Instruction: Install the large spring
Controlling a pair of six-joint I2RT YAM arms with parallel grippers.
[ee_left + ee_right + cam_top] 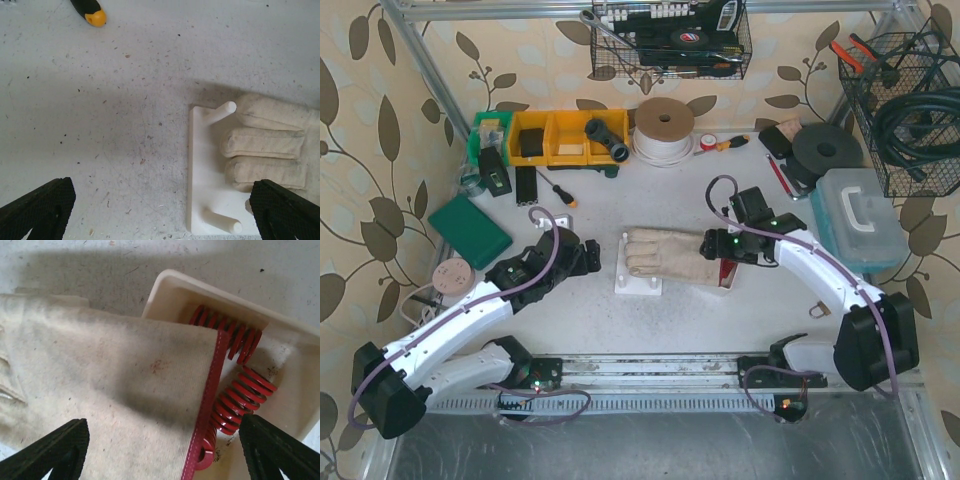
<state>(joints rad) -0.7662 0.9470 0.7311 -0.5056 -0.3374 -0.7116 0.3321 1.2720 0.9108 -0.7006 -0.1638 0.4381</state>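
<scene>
glove (665, 252) overlaps peg base (205, 190) at left, tray (200, 287) holding springs (242, 390) at right.

Left arm (450, 325): white shells, black joints, black base block.
Right arm (820, 265): matching white shells, black joints.
Cables: thin purple cable (710, 195) looping along each arm.
Lights: small green lights (735, 240) near right wrist.
Left fingers (42, 207): black, cross-hatched.
Right fingers (55, 450): black, same texture.

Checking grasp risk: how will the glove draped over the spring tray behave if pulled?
The glove looks floppy: its cuff sags over the tray rim, so it would likely fold, not lift flat. Its coarse fabric probably grips well. Beneath, red springs lie loose and might roll.
</scene>
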